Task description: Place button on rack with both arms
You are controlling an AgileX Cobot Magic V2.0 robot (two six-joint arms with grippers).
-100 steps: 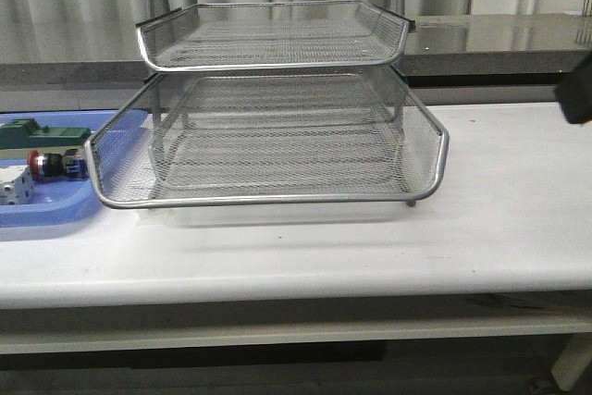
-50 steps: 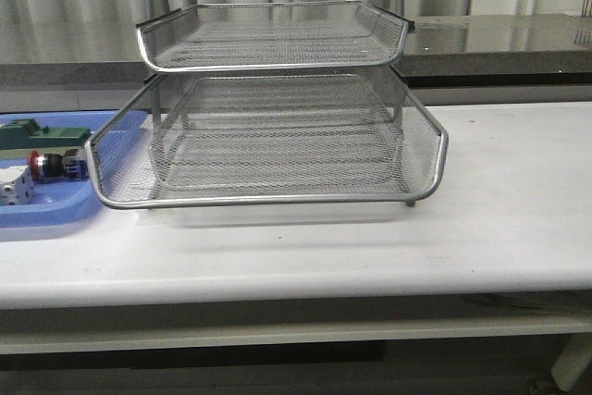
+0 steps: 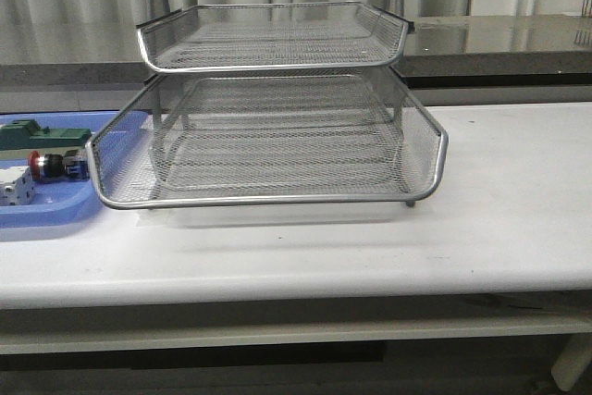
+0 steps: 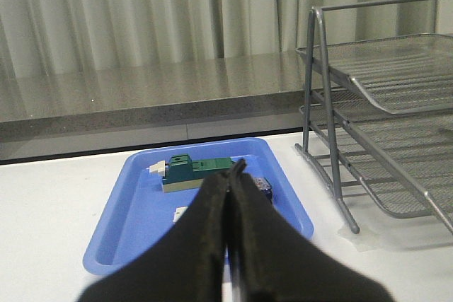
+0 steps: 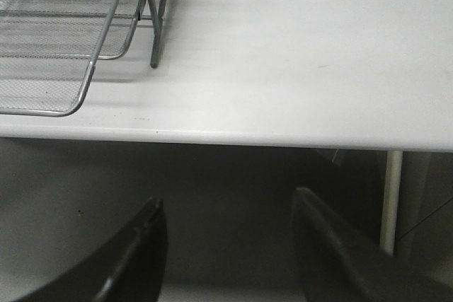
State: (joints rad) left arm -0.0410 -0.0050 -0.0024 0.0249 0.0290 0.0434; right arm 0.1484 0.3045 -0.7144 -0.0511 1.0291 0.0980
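Front: no gripper in frame; silver wire-mesh rack (image 3: 268, 127) on white table (image 3: 499, 210), red-headed black push-button (image 3: 55, 165) lying in flat blue plastic tray (image 3: 46, 215) beside rack | Left wrist: left gripper (image 4: 231, 175) fingers pressed together, holding nothing | Right wrist: right gripper (image 5: 226, 206) fingers spread apart, off table's front edge.

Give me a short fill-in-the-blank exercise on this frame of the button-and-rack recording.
1. The button lies in the ____ tray, left of the rack.
2. The left pincer is ____, its fingers pressed together.
3. The right pincer is ____, with nothing between its fingers.
4. The block beside the button is ____ in colour.

Missing words: blue; shut; open; green
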